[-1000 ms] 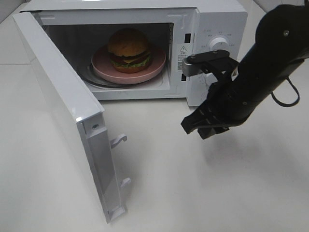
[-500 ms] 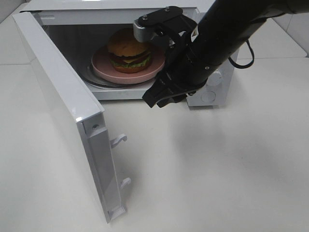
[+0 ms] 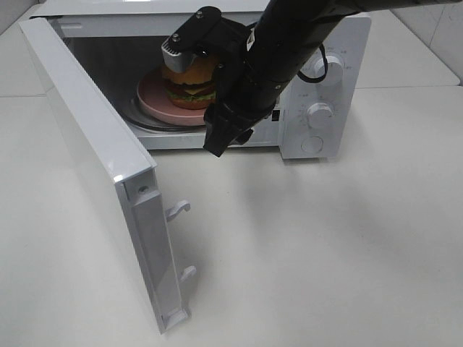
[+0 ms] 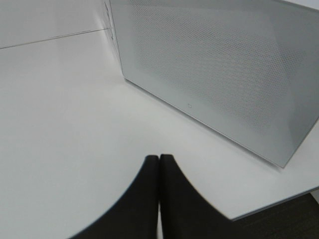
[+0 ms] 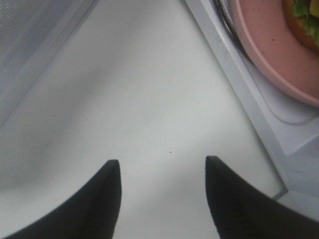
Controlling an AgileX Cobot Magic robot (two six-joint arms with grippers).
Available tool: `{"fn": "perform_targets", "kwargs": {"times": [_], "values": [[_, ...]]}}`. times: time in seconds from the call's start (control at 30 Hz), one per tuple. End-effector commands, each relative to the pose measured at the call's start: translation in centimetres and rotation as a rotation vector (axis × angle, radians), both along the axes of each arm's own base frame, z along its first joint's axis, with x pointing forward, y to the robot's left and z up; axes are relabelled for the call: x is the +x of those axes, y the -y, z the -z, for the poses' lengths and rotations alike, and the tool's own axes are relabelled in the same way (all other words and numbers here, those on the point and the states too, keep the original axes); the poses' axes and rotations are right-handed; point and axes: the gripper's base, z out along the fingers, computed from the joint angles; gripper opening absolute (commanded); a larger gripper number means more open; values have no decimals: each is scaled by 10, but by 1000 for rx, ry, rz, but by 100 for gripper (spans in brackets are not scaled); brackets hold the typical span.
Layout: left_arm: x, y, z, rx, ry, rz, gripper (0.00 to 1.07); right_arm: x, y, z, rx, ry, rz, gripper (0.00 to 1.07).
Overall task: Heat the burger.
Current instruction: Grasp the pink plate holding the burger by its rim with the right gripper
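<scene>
Since 0.5 s ago: right arm [image 3: 289, 36] has swung further across the oven [image 3: 340, 29] mouth, toward the door [image 3: 87, 137] side. All three knobs [image 3: 318, 112] are now uncovered. Right gripper [image 3: 219, 142] has shifted the same way and hangs low in front of the sill [image 3: 173, 137], over the table [image 3: 325, 253]. Burger [image 3: 189, 81], plate [image 3: 152, 97] and door are unchanged.

Right jaws: about half open, gripping nothing. In the wrist view, bare table [image 5: 159, 99] shows in the gap of the right gripper [image 5: 160, 169].

Burger vs right jaws: inside the oven cavity on the pink plate, beyond the jaws and higher, slightly toward the door side. It is well apart from the fingertips, no contact. The sill lies between jaws and plate. The arm's camera mount [image 3: 187, 43] overlaps the top of the bun in the high view. The layers below it are visible.

Right wrist view: only a sliver of burger [image 5: 305, 15] shows, lettuce and bun edge, at the frame corner. It sits on the plate [image 5: 269, 50], past the sill [image 5: 259, 114].

Left gripper [image 4: 159, 164]: jaws pressed together, tips touching, holding nothing. Ahead of them lies table [image 4: 60, 99], then the perforated outer face of the door [image 4: 214, 74].
</scene>
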Motion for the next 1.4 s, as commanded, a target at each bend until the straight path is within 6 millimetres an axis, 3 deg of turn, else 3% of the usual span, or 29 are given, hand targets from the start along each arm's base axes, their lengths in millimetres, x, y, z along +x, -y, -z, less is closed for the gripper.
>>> {"fn": "perform_targets", "kwargs": {"times": [0.03,0.1,0.47,0.9,1.4], "values": [[-2,0,-1,-15,33,-5,0,1,-7,-1,-36,42,-72,57],[-2,0,-1,-15,33,-5,0,-3,-17,-4,-125,155,-178,63],[-2,0,-1,-15,33,-5,0,-11,-42,-1,-320,414,-383,65],[-2,0,-1,-15,33,-5,0,0,-54,28,-345,443,-438,65],[-2,0,-1,-15,33,-5,0,24,-76,39,-315,432,-362,65]]}}
